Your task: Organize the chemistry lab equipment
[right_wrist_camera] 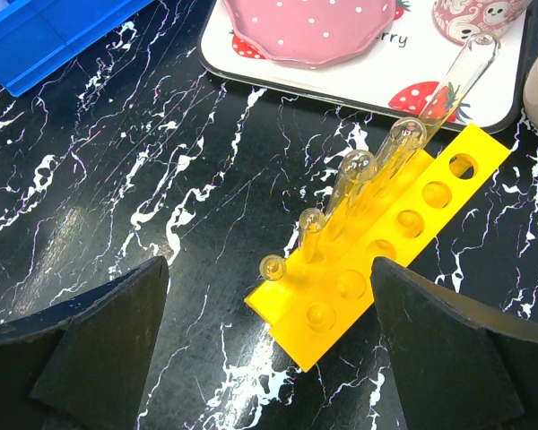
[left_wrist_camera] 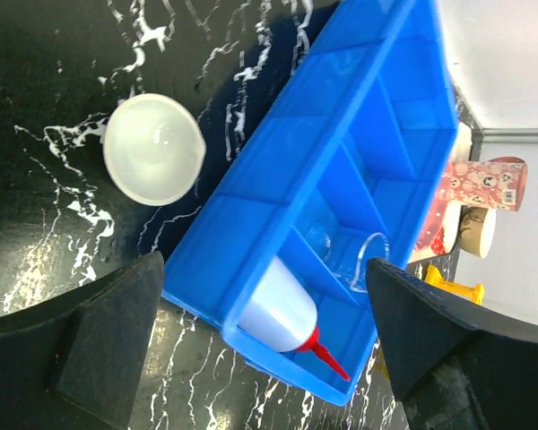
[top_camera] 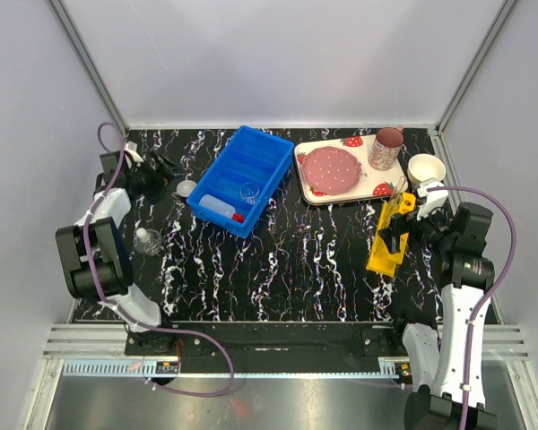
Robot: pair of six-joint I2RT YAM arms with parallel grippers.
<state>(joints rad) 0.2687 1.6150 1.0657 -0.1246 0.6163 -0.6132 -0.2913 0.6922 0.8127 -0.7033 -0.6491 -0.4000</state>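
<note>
A blue bin (top_camera: 251,166) holds the translucent squeeze bottle with a red nozzle (top_camera: 222,208) and a clear beaker (top_camera: 249,191). Both show in the left wrist view, bottle (left_wrist_camera: 280,309) and beaker (left_wrist_camera: 357,258), inside the bin (left_wrist_camera: 341,134). The tiny white dish (top_camera: 186,188) lies left of the bin, also in the left wrist view (left_wrist_camera: 152,148). A clear bottle stands at the table's left. My left gripper (top_camera: 164,167) is open and empty above the dish and bin (left_wrist_camera: 269,358). The yellow rack (top_camera: 387,242) holds several clear tubes (right_wrist_camera: 354,170). My right gripper (top_camera: 403,224) hangs open and empty over the rack (right_wrist_camera: 403,242), its jaws wide apart (right_wrist_camera: 269,358).
A strawberry-print tray (top_camera: 369,179) with a pink plate (top_camera: 332,168) and a pink mug (top_camera: 387,148) sits at the back right. A cream bowl (top_camera: 426,168) stands beside it. White walls close in the table on three sides.
</note>
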